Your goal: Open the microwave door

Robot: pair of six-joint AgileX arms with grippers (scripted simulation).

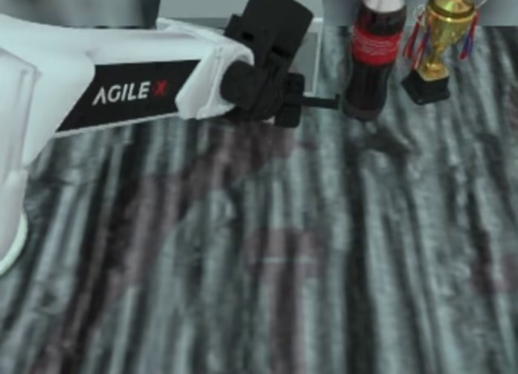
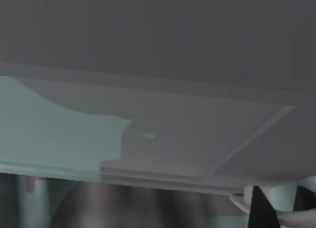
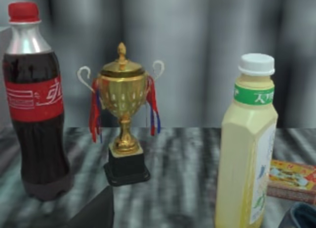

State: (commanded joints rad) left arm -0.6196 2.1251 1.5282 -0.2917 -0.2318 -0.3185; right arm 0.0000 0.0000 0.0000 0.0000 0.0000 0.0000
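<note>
The microwave [image 1: 202,2] stands at the table's far edge, left of centre, mostly cut off in the top view. My left arm reaches across to its front, and the left gripper [image 1: 322,102] points toward the right. In the left wrist view the microwave door [image 2: 197,134] fills the picture as a flat grey panel with a framed window, and teal shows beside it. The left gripper [image 2: 281,201] has its dark fingers [image 2: 259,210] closed on a light-grey lip at the door's edge. My right gripper [image 3: 143,219] is parked out of the top view and open.
A cola bottle [image 1: 375,50] stands just right of the left gripper's tip, with a gold trophy [image 1: 443,42] beyond it. The right wrist view also shows a yellow bottle [image 3: 247,154], an orange box [image 3: 294,181] and a dark rounded object [image 3: 302,218].
</note>
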